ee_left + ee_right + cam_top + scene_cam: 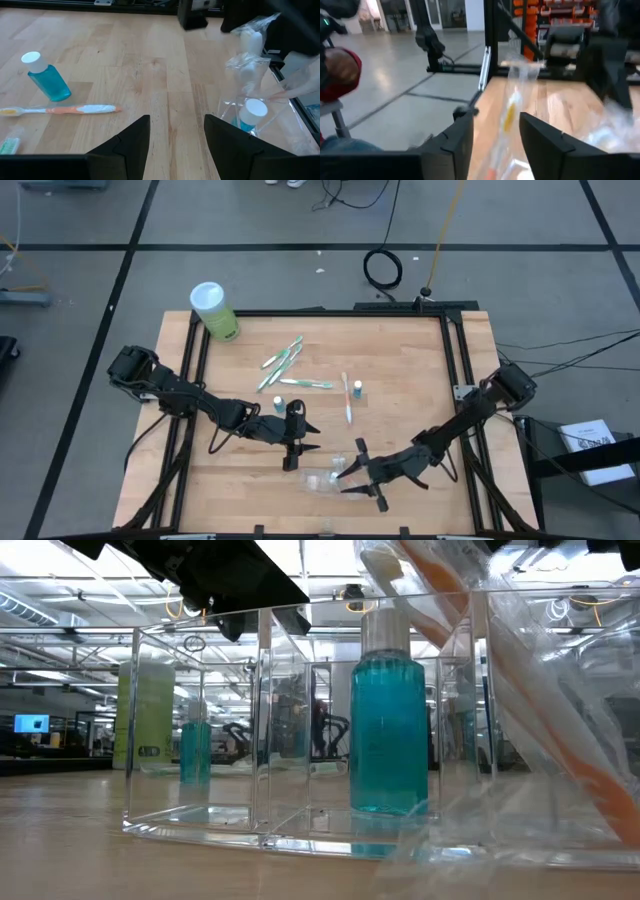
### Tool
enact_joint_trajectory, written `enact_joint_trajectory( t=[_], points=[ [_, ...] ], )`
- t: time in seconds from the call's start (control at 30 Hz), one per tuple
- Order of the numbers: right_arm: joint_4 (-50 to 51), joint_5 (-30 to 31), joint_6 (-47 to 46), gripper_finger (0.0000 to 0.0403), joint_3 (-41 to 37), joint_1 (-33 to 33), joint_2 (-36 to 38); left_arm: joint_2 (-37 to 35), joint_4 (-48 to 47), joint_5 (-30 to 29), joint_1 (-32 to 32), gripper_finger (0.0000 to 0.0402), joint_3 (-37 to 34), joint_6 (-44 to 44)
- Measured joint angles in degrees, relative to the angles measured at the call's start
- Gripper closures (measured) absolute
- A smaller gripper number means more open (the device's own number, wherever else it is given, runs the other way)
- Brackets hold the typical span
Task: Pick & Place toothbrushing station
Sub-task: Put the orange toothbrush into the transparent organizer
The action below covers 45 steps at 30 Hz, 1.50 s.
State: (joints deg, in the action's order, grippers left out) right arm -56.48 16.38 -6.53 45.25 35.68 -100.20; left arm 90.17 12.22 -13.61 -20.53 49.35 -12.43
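A clear organizer box (260, 740) stands near the table's front edge (322, 479). In one compartment a small blue bottle (388, 730) stands upright. A crinkly clear pouch with an orange-white toothbrush (560, 720) leans out of the box at a slant. My right gripper (496, 145) is open, level, with the pouch (512, 100) standing between its fingers and a gap on each side. My left gripper (175, 145) hangs open just left of the box (265, 107), with nothing between its fingers. An orange-white toothbrush (60, 109) and another blue bottle (46, 80) are on the table.
Several green-white toothbrushes (285, 365) lie scattered at mid-table. A big green bottle with a white cap (214, 311) stands at the far left corner. Bare wood lies between the box and the loose items. A dark frame (455, 370) runs along the table's edges.
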Motion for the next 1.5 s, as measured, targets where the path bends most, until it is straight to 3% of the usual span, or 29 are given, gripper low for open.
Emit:
enact_joint_trajectory(
  t=[0.33,0.47,0.63,0.77,0.87,1.13,1.5],
  points=[
    [4.1,0.1,3.6,0.0232,0.0,0.4,8.4,0.0,0.0,0.0,0.0,0.0206,0.0,0.0],
    [14.8,6.1,0.9,0.0232,0.0,0.3,15.3,0.0,0.0,0.0,0.0,0.0206,0.0,0.0],
    [36.3,17.8,-10.5,0.0221,0.0,-2.1,24.5,0.0,0.0,0.0,0.0,0.0206,0.0,0.0],
    [52.6,23.7,-22.1,0.0218,0.0,-5.8,27.4,0.0,0.0,0.0,0.5,0.0206,0.0,0.0],
    [59.1,23.0,-26.1,0.0218,0.0,-9.3,25.5,0.0,0.0,0.0,1.1,0.0206,0.0,-1.0],
    [59.7,13.2,-27.2,0.0218,0.0,-17.8,12.9,0.0,0.0,0.0,2.8,0.0206,0.0,-3.2],
    [48.1,5.9,-28.8,0.0218,0.1,-23.4,2.6,0.0,0.0,0.0,4.2,0.0206,0.0,-4.5]
  ],
)
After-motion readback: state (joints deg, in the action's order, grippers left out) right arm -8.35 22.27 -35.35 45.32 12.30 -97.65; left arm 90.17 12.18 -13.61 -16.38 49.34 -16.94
